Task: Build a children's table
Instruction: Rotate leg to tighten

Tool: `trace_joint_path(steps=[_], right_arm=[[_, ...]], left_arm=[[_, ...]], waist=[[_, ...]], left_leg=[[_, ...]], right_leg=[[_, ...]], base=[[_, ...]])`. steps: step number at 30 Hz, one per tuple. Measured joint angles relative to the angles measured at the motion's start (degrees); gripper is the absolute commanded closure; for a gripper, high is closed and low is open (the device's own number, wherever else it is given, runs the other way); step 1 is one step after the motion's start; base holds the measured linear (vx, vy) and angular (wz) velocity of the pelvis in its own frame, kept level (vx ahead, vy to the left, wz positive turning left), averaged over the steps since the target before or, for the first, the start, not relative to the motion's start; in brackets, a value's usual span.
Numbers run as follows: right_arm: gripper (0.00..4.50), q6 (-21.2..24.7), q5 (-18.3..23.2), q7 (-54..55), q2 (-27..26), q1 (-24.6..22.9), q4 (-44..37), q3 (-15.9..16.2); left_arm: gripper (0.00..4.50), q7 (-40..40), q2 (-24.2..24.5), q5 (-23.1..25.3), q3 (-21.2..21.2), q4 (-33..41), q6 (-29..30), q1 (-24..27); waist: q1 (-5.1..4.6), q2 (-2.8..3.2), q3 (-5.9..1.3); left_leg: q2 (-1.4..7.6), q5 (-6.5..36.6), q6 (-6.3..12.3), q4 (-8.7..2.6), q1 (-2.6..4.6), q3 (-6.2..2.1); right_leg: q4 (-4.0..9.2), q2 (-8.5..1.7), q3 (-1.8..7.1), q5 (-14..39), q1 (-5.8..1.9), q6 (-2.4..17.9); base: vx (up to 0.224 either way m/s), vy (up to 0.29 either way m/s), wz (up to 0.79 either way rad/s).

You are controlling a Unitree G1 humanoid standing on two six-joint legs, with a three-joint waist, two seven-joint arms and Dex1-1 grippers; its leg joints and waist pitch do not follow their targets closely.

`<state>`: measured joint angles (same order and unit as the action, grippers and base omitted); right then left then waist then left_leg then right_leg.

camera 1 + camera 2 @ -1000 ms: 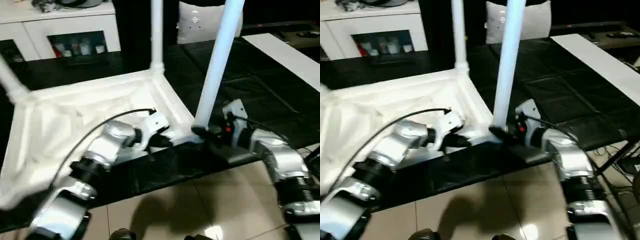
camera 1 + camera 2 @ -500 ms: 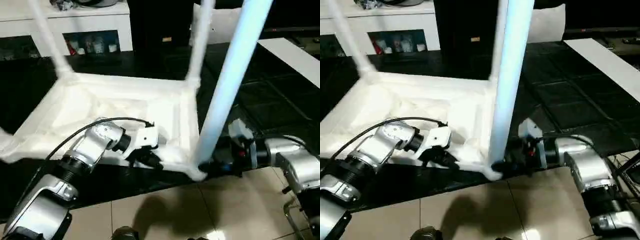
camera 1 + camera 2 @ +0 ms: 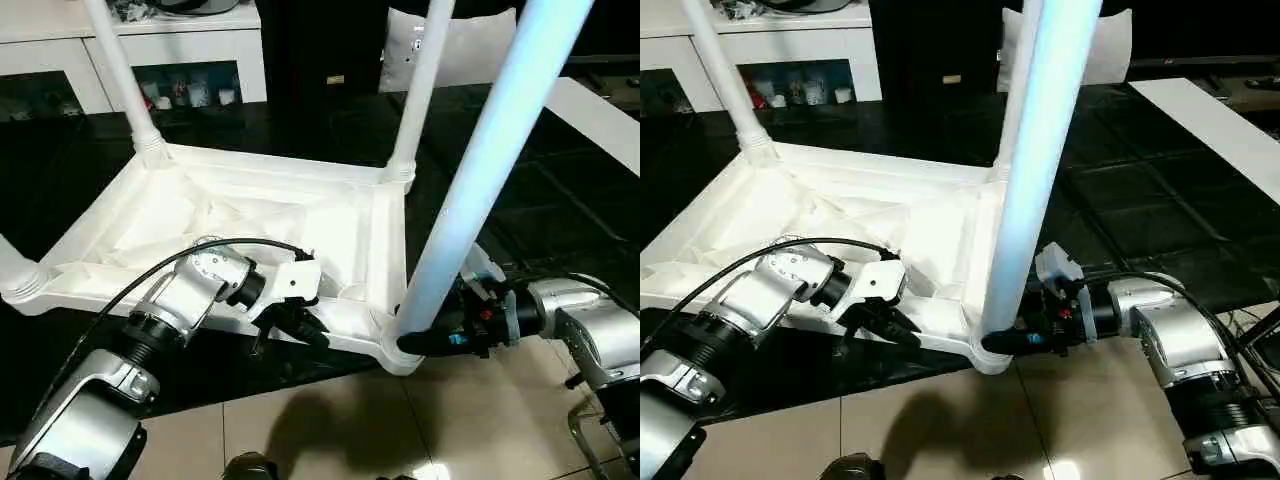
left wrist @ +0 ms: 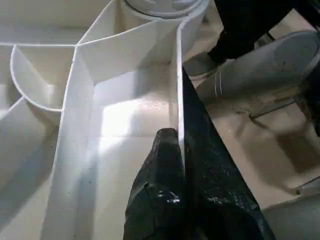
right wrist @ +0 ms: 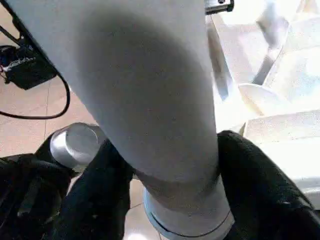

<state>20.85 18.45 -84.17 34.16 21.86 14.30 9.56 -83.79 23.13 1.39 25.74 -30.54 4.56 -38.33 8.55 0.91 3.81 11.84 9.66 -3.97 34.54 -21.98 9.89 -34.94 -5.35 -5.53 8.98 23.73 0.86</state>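
The children's table lies upside down on the black work table, its ribbed white tabletop (image 3: 250, 215) facing up. Legs stand in the back left (image 3: 125, 80), back right (image 3: 420, 80) and near right (image 3: 480, 180) sockets, and the foot of another leg (image 3: 15, 275) shows at the near left corner. My left gripper (image 3: 300, 325) is shut on the tabletop's thin near rim (image 4: 177, 75), one finger (image 4: 160, 180) on each side. My right gripper (image 3: 425, 340) clasps the base of the near right leg (image 5: 150, 90), with black fingers (image 5: 250, 185) pressed against both sides.
The tabletop's near right corner hangs over the front edge of the black work table (image 3: 560, 200), above the tiled floor (image 3: 330, 420). A white cabinet (image 3: 190, 40) and a white cushion (image 3: 470, 50) stand behind. A white board (image 3: 610, 110) lies at the far right.
The head view has shifted and now shows more of the tabletop. My right gripper's fingers have closed in around the near right leg's base. My left gripper keeps its hold on the rim.
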Motion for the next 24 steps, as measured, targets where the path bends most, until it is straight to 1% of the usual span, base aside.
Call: trace_joint_path(steps=[1, 2, 4, 6, 8, 9, 10, 12, 13, 15, 16, 19, 20, 21, 24], right_arm=[[2.09, 0.9, 0.0, 0.9, -0.4, 0.0, -0.2, -0.3], [2.27, 1.6, 0.1, 2.0, -1.2, 0.0, -0.3, -0.6], [2.31, 2.6, 0.0, 5.7, -2.9, 0.2, -0.3, -1.7], [2.35, 3.4, -0.4, 9.6, -5.1, 0.9, 0.1, -2.5], [2.4, 4.1, -1.5, 16.2, -7.9, 2.5, 1.9, -3.6], [2.41, 4.2, -2.1, 18.6, -8.8, 3.1, 2.5, -4.0], [2.43, 4.3, -3.5, 23.7, -11.4, 4.7, 4.7, -5.0], [2.46, 4.5, -5.3, 31.5, -14.7, 7.4, 7.7, -6.0], [2.47, 4.6, -6.0, 35.5, -16.1, 8.6, 9.3, -6.6], [2.5, 4.4, -7.1, 41.2, -18.4, 10.8, 12.4, -7.5], [2.5, 3.7, -7.6, 45.2, -20.0, 12.3, 14.7, -8.2], [2.5, 0.7, -9.2, 52.8, -22.5, 15.8, 20.3, -9.5], [1.96, -0.1, -9.4, 54.0, -22.8, 16.4, 21.4, -9.9], [1.83, -0.7, -9.4, 54.2, -22.8, 16.6, 22.0, -10.3], [1.77, -1.7, -9.3, 53.8, -23.2, 16.6, 22.4, -10.9]], left_arm=[[4.5, 0.2, -0.3, -0.3, -0.1, 0.0, 1.0, 0.0], [4.5, 0.6, -0.2, -0.4, -0.5, 0.0, 2.0, 0.0], [4.5, 2.0, 0.0, -0.4, -1.5, 0.0, 4.1, 0.0], [4.5, 4.2, -0.1, -0.2, -2.8, 0.0, 6.5, 0.0], [4.5, 7.8, -0.8, 0.6, -4.4, -0.2, 9.4, -0.2], [4.5, 9.2, -1.2, 0.6, -4.9, -0.2, 10.9, -0.2], [4.5, 12.7, -2.4, 0.8, -5.9, -0.3, 13.6, -0.3], [4.5, 17.6, -4.2, 1.1, -7.5, -0.4, 17.4, -0.6], [4.5, 20.0, -5.5, 1.2, -8.0, -0.5, 19.2, -0.9], [4.5, 24.4, -7.7, 1.3, -9.0, -0.9, 21.5, -1.2], [4.5, 27.5, -9.6, 1.3, -10.0, -1.9, 22.7, -1.8], [4.5, 35.0, -13.9, 1.3, -12.4, -3.6, 24.4, -2.7], [4.5, 36.7, -14.9, 1.3, -12.7, -3.7, 24.5, -2.7], [4.5, 37.4, -15.4, 1.2, -12.9, -3.7, 24.5, -2.7], [4.5, 37.9, -15.8, 1.1, -13.1, -3.6, 24.2, -2.8]], waist=[[-0.08, 0.0, 0.0], [-0.21, -0.02, -0.01], [-0.56, 0.0, -0.03], [-1.18, 0.0, -0.03], [-2.58, -0.03, -0.01], [-3.12, -0.03, -0.01], [-3.95, -0.11, 0.03], [-5.26, -0.22, 0.1], [-5.82, -0.27, 0.13], [-6.53, -0.28, 0.13], [-6.74, -0.28, 0.13], [-6.69, -0.3, 0.13], [-6.56, -0.3, 0.13], [-6.41, -0.31, 0.14], [-5.96, -0.32, 0.13]], left_leg=[[0.0, 0.0, 0.0, 0.0, 0.01, 0.0], [0.01, 0.0, 0.0, 0.0, 0.04, 0.0], [0.01, 0.0, -0.02, 0.0, 0.09, 0.0], [0.0, 0.0, -0.05, -0.01, 0.19, 0.0], [0.0, -0.1, -0.09, 0.0, 0.27, 0.0], [-0.02, -0.1, -0.09, -0.01, 0.32, 0.01], [-0.01, -0.1, -0.12, 0.01, 0.44, 0.01], [-0.04, -0.1, -0.12, 0.0, 0.51, 0.0], [-0.04, -0.1, -0.12, 0.01, 0.62, -0.04], [-0.03, -0.1, -0.12, -0.04, 0.62, -0.05], [-0.04, -0.1, -0.12, -0.04, 0.62, -0.05], [-0.06, 0.0, -0.11, -0.1, 0.56, -0.03], [-0.07, 0.0, -0.09, -0.14, 0.5, -0.03], [-0.08, 0.0, -0.08, -0.23, 0.49, -0.02], [-0.08, 0.0, -0.06, -0.45, 0.44, -0.02]], right_leg=[[0.0, 0.0, 0.0, 0.0, 0.0, 0.0], [-0.01, 0.01, 0.0, 0.0, 0.0, 0.0], [-0.03, 0.01, -0.01, 0.1, 0.0, -0.2], [-0.03, 0.01, 0.0, 0.1, 0.0, -0.2], [-0.01, 0.02, 0.0, 0.1, 0.0, -0.2], [0.05, 0.02, 0.0, 0.1, -0.03, -0.3], [0.04, 0.02, 0.01, 0.1, -0.06, -0.3], [0.11, 0.0, -0.03, 0.1, -0.06, -0.3], [0.19, 0.0, -0.1, 0.1, -0.04, -0.3], [0.27, 0.01, -0.12, 0.1, -0.04, -0.3], [0.29, 0.02, -0.11, 0.1, -0.03, -0.3], [0.31, 0.02, -0.09, 0.1, 0.01, -0.2], [0.31, 0.02, -0.09, 0.1, 0.03, -0.2], [0.33, 0.02, -0.08, 0.1, 0.03, -0.2], [0.33, 0.05, -0.09, -0.1, 0.12, 0.2]], base=[[0.0, 0.0, 0.0], [0.0, 0.0, 0.0], [0.0, 0.0, 0.0], [0.0, 0.0, 0.0], [0.0, 0.0, 0.0], [0.0, 0.0, 0.0], [0.0, 0.0, 0.0], [0.0, 0.0, 0.0], [0.0, 0.0, 0.0], [0.0, 0.0, 0.0], [0.0, 0.0, 0.0], [0.0, 0.0, 0.0], [0.0, 0.0, 0.0], [0.0, 0.0, 0.0], [0.0, 0.0, 0.0]])
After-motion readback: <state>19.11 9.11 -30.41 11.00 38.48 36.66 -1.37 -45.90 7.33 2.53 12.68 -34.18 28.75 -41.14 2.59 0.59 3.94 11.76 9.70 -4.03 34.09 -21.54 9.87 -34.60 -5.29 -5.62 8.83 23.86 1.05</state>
